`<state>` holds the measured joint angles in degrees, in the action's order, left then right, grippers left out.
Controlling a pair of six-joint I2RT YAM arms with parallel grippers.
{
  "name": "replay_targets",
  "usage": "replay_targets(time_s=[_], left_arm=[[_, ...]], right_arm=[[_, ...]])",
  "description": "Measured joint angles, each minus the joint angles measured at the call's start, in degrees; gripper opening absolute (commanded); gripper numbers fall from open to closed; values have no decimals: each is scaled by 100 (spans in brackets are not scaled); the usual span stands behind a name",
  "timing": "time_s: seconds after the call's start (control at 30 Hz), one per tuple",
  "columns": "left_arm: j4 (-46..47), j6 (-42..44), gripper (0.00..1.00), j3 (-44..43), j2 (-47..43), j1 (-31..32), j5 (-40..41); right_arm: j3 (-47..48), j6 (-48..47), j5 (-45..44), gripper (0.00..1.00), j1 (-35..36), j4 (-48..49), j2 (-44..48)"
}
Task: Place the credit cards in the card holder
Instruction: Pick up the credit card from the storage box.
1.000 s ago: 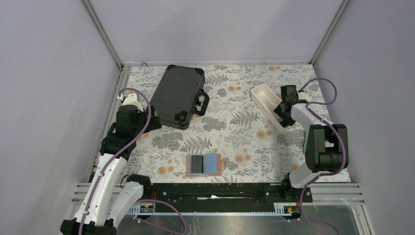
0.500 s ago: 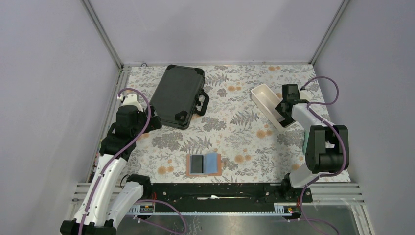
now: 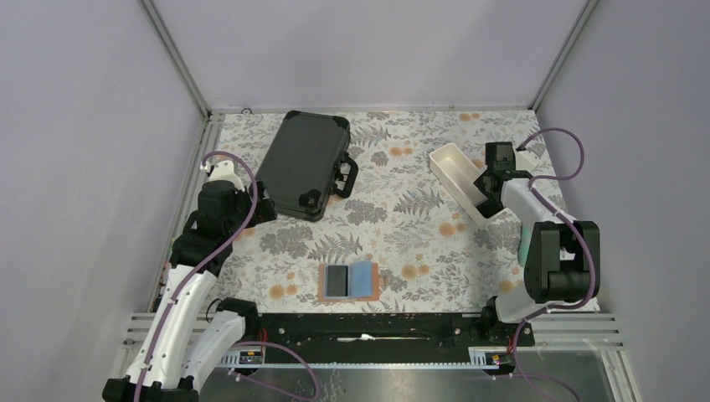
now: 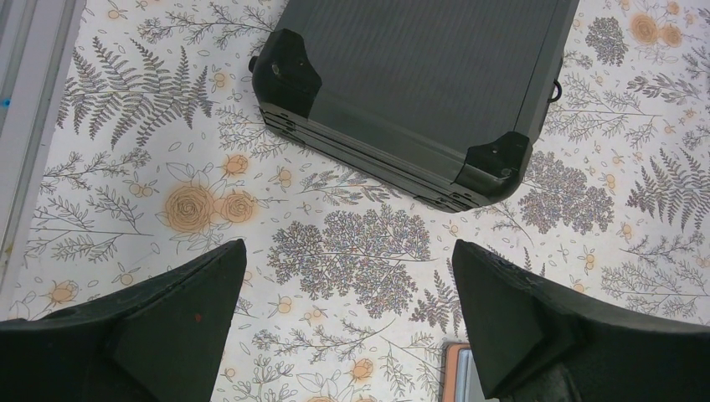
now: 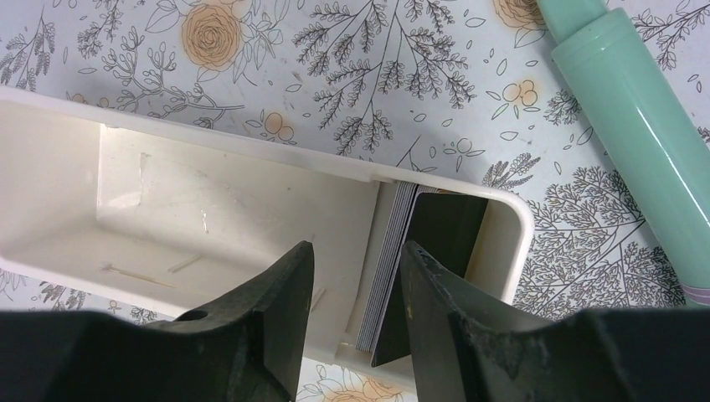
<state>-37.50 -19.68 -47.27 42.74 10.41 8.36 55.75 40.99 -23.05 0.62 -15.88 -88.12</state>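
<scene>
Overhead, your card holder [image 3: 349,281] lies open at lower centre of the counter [image 3: 402,226], a black card [image 3: 337,280] on its left half, only the right wrist view shows stacked cards [image 5: 393,268] on edge at one end of the tray [image 5: 126,193], right jaws narrowly apart there, left jaws wide apart.

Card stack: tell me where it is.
Right wrist view: the card stack stands on edge at the right end of the white tray, below the right hand.
</scene>
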Motion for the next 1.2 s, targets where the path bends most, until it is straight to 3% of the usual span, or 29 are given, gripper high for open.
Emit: replay_targets(time_s=[0.5,0.77,1.2], left_arm=[[2,0,99,2,-33,17,0],[0,0,99,4,-33,22,0],[2,0,99,4,-33,28,-2]], right_arm=[[-315,-4,-4,46,0,-9,269],[-503,2,-4,58,0,-13,339],[-514,33,17,58,0,39,15]])
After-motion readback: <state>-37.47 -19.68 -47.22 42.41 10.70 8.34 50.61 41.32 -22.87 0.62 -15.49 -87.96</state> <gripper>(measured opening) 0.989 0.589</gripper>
